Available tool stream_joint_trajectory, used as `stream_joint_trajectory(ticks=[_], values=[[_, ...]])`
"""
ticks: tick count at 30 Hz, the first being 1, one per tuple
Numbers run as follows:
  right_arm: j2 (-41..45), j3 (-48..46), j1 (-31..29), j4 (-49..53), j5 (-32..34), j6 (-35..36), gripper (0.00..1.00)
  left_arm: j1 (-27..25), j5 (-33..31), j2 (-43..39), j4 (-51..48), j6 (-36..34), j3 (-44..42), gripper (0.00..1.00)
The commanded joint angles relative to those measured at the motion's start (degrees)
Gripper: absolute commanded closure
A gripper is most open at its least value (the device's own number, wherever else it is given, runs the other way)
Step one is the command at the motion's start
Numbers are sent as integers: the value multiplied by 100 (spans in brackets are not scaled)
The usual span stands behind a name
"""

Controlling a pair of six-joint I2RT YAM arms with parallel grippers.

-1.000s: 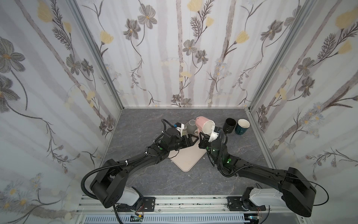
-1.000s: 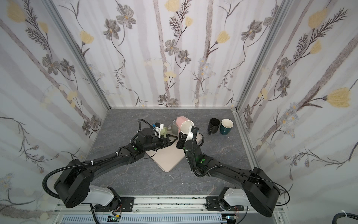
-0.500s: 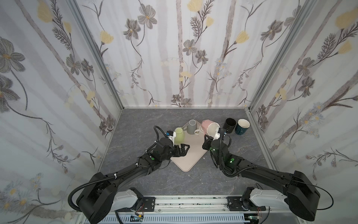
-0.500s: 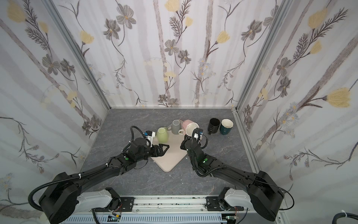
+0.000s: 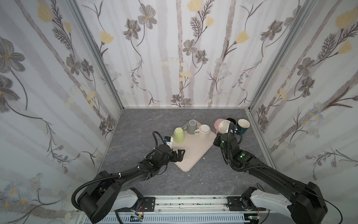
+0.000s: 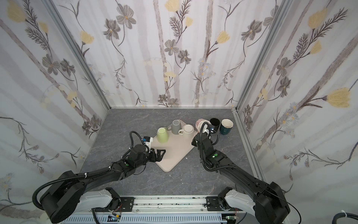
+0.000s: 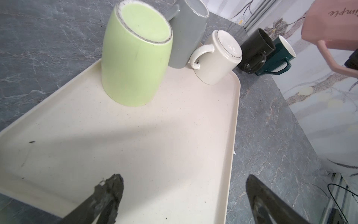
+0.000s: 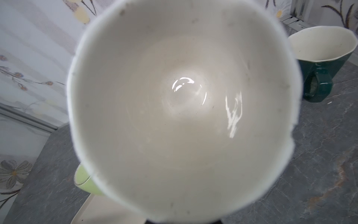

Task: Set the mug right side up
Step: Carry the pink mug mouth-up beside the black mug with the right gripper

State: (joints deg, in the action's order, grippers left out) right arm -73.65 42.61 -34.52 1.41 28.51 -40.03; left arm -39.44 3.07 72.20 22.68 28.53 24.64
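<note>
The pink mug point(image 5: 221, 126) point(image 6: 202, 124) with a white inside hangs tilted just right of the tray's far corner, close to the black mug point(image 5: 231, 120). Its mouth faces up and toward the front and fills the right wrist view as the mug's inside point(image 8: 184, 108). My right gripper point(image 5: 223, 134) point(image 6: 201, 134) is shut on it; in the left wrist view the pink handle point(image 7: 329, 64) runs into the dark fingers. The left gripper point(image 5: 179, 156) point(image 6: 159, 154) point(image 7: 184, 180) stands open and empty over the front of the beige tray point(image 5: 191, 151).
On the tray's far end stand, upside down, a green mug point(image 5: 178, 135), a grey mug point(image 5: 191, 127) and a white mug point(image 5: 204, 131). A teal mug point(image 5: 243, 126) point(image 8: 325, 58) stands upright by the right wall, beside the black one.
My left gripper has drawn back from the mugs toward the front of the tray, opening fully. The right gripper has carried the pink mug rightward off the tray toward the black mug.
</note>
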Motion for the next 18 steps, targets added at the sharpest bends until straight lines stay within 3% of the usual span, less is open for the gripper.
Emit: stream_joint_trajectory(ticks=[1,9,18], values=[[-248,435,345,217,-383,513,100,5,-105,180,226,79,51,0],[-1513,1738,716,807,-619,1078,100,7,67,538,276,179,185,0],[-2800,2995,926,1139,-831,1188,100,7,181,533,150,77,267,0]])
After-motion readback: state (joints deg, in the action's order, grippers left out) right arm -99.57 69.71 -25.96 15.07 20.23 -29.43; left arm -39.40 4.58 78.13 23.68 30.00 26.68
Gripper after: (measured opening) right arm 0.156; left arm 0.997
